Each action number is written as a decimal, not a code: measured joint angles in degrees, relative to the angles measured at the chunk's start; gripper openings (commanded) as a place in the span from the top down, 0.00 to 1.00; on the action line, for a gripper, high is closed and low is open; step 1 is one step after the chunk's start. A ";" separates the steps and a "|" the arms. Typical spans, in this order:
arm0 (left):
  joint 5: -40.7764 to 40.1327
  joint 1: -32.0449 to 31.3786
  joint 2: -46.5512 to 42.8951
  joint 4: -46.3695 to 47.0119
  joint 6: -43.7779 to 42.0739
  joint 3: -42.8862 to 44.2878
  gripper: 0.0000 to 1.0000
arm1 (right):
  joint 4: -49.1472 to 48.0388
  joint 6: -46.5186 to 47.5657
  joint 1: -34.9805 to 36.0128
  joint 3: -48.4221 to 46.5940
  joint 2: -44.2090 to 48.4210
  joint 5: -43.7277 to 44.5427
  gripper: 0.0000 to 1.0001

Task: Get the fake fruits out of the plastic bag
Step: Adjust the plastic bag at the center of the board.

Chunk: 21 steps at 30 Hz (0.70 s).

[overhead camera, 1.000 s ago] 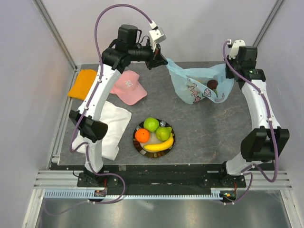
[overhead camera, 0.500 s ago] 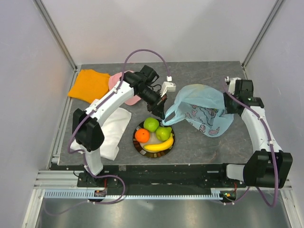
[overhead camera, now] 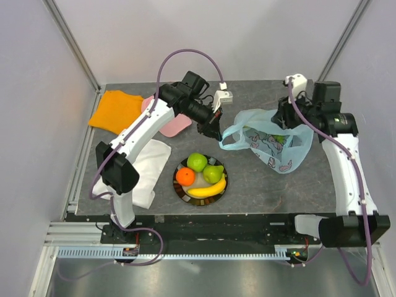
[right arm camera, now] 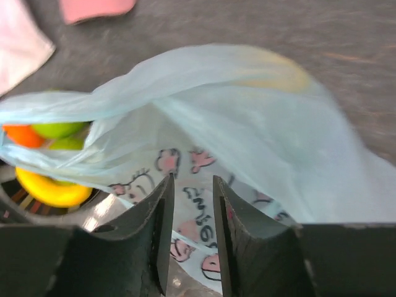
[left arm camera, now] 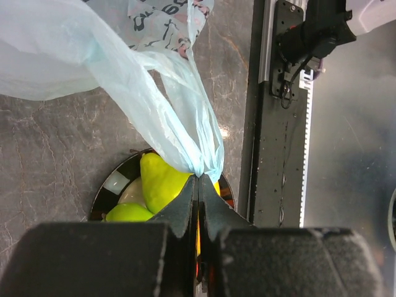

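**Four fruits plated, bag not yet emptied**

The left gripper (left arm camera: 199,179), jaws clamped together on a handle of the plastic bag (overhead camera: 275,148), holds it up high, behind and to the right of the plate (overhead camera: 179,190). On the plate lie the apple (overhead camera: 197,162), pear (overhead camera: 213,174), orange (overhead camera: 185,177) and banana (overhead camera: 206,191). The bag slumps on the bench (overhead camera: 247,185), right of the plate. The right gripper (right arm camera: 193,180), jaws slightly apart, hovers over the bag and visibly pinches nothing. A yellowish shape (right arm camera: 272,71) shows through the film, so the emptying step appears unfinished. The next move likely calls for the right jaws to reach into the mouth.
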<state>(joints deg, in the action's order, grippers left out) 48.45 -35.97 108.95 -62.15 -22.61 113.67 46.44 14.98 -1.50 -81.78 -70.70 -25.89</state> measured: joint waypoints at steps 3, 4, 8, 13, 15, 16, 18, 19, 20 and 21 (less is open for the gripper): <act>-0.13 0.00 1.46 0.55 1.20 1.14 0.99 | 1.73 1.40 3.04 0.94 -4.61 -4.48 0.71; -0.20 -0.02 2.03 0.85 1.66 1.60 0.98 | 2.47 1.77 3.91 1.36 -7.02 -5.31 0.71; -0.37 -0.13 3.04 1.68 2.86 2.21 0.98 | 4.28 2.89 5.64 1.70 -14.78 -6.43 0.72; -0.57 -0.15 3.08 2.34 3.56 2.21 0.98 | 3.19 0.04 6.12 0.92 -23.96 -4.63 0.46; -0.66 -0.15 3.08 2.38 3.69 2.21 0.98 | 1.03 -3.04 6.16 0.85 -26.38 -1.57 0.30; -0.68 -0.15 3.08 2.45 3.72 2.21 0.98 | -0.17 -4.90 6.16 0.66 -27.43 0.31 0.17; -0.81 -0.15 3.08 2.49 3.74 2.19 0.99 | -2.01 -8.52 6.16 -0.79 -29.73 3.43 0.04; -0.85 -0.15 3.08 2.51 3.74 2.16 0.98 | -2.91 -10.34 6.16 -1.64 -30.80 4.33 0.02; -0.83 -0.15 3.06 2.62 3.74 2.01 0.98 | -3.80 -11.82 6.16 -2.56 -31.87 5.38 0.02; -0.79 -0.15 3.06 2.78 3.74 1.70 0.98 | -4.94 -13.60 6.16 -3.78 -33.27 6.51 0.02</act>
<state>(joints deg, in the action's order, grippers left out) 47.66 -36.12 112.01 -59.37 -18.87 115.37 41.50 1.39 4.67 -85.56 -103.96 -19.38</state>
